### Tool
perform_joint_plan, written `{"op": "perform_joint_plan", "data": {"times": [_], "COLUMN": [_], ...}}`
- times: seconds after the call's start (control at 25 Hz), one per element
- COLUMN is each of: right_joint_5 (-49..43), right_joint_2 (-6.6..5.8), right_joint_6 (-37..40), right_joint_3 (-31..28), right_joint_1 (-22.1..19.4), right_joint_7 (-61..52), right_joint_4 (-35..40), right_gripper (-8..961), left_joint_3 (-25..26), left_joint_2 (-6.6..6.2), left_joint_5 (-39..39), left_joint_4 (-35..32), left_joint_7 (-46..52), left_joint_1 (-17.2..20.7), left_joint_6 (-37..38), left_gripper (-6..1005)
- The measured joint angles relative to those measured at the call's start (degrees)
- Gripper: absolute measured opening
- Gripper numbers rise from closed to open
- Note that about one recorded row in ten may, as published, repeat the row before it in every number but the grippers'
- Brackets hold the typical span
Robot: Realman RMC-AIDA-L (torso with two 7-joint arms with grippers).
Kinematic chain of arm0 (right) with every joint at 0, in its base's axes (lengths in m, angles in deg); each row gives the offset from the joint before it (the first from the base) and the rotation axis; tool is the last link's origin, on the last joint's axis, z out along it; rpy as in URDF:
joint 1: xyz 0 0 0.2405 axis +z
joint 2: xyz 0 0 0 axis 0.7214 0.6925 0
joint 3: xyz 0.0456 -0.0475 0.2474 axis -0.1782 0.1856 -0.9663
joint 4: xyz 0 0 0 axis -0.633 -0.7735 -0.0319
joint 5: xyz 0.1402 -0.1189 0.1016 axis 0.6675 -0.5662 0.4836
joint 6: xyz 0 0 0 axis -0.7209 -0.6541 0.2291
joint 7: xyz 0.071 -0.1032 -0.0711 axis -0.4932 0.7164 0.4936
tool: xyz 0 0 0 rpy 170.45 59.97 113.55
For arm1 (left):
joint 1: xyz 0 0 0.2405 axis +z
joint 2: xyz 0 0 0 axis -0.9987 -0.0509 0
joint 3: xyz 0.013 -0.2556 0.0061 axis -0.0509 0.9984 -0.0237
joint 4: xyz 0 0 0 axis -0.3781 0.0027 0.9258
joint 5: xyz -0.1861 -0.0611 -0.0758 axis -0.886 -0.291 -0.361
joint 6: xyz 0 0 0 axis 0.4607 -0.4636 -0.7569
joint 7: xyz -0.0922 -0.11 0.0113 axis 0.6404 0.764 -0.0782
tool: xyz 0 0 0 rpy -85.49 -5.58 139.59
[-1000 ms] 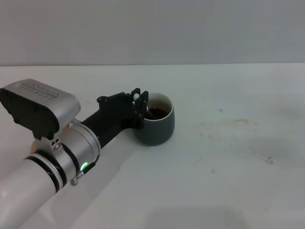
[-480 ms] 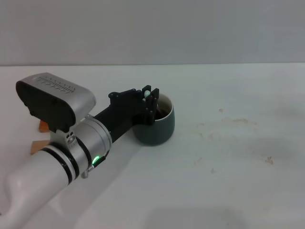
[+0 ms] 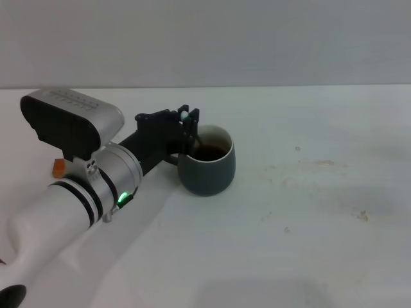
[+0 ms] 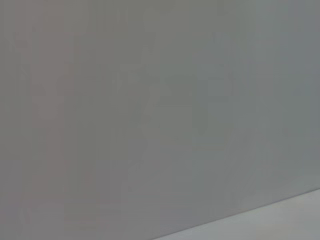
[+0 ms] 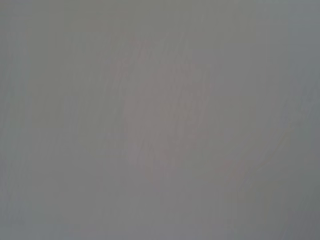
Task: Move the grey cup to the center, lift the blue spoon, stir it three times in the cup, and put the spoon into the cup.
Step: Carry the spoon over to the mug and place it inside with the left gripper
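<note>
- One small orange block (image 3: 59, 168) is lying near the table's left edge.
- Left gripper (image 3: 185, 124) is pinching the blue spoon (image 3: 185, 116) over the grey cup (image 3: 207, 164), the cup's left rim.
- Open table (image 3: 321, 212) is stretching rightward.

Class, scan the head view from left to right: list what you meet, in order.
Small orange block → left arm's wrist housing → left tool holding the blue spoon → grey cup → stained bare table.
</note>
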Motion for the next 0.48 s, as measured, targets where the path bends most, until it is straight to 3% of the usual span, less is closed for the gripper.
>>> {"op": "perform_joint_plan", "data": {"times": [0.36,0.4,0.48], "right_joint_5": [-0.2,-0.2,-0.2], "right_joint_2": [-0.11,-0.11,-0.11], "right_joint_6": [0.0,0.0,-0.1], "right_joint_3": [0.0,0.0,0.0], "right_joint_1": [0.4,0.5,0.6], "right_joint_7": [0.0,0.0,0.0], "right_joint_4": [0.0,0.2,0.2], "right_gripper": [-1,-1,-1], "left_joint_3": [0.4,0.0,-0.1], "left_joint_2": [-0.48,-1.38,-1.62], "left_joint_5": [0.0,0.1,0.1], "left_joint_4": [1.1,4.9,6.3], "left_joint_7": [0.0,-0.1,-0.2], "left_joint_1": [1.2,4.6,5.6], "left_joint_6": [-0.5,-2.1,-2.8], "left_gripper": [168,168,169]}}
